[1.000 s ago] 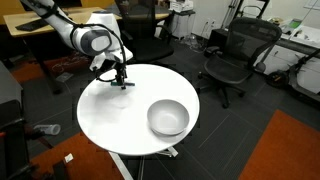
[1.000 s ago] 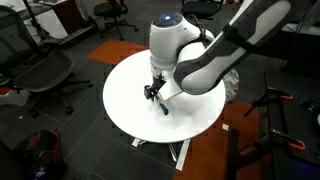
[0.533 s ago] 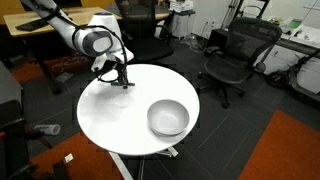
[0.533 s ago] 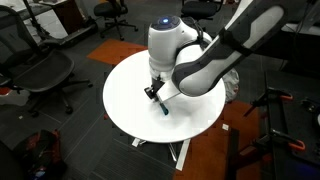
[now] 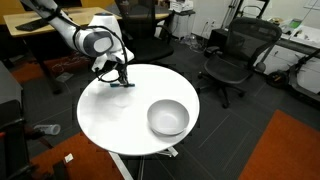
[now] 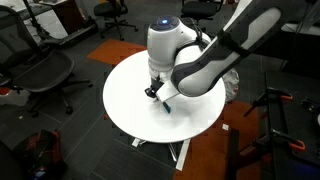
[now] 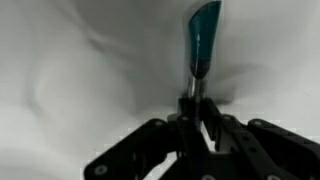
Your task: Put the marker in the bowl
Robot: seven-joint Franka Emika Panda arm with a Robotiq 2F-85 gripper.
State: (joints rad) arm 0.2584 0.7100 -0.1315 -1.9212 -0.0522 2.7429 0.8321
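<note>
The marker (image 7: 203,45) is a thin dark stick with a teal end, and in the wrist view it runs from between my fingers up across the white table. My gripper (image 7: 197,112) is shut on its middle. In both exterior views the gripper (image 5: 121,78) (image 6: 157,92) stands low over the round white table (image 5: 110,115) (image 6: 130,105) well in from its edge, with the marker's teal tip (image 6: 167,105) showing just below the fingers. The grey-white bowl (image 5: 168,118) sits on the opposite side of the table, apart from the gripper. The arm hides the bowl in one exterior view.
Black office chairs (image 5: 232,52) (image 6: 45,72) stand around the table on dark carpet. A wooden desk (image 5: 40,25) is behind the arm. An orange floor patch (image 5: 285,150) lies beside the table. The bare tabletop lies between the gripper and the bowl.
The jaws have gone from open to shut on the marker. The arm has hardly moved.
</note>
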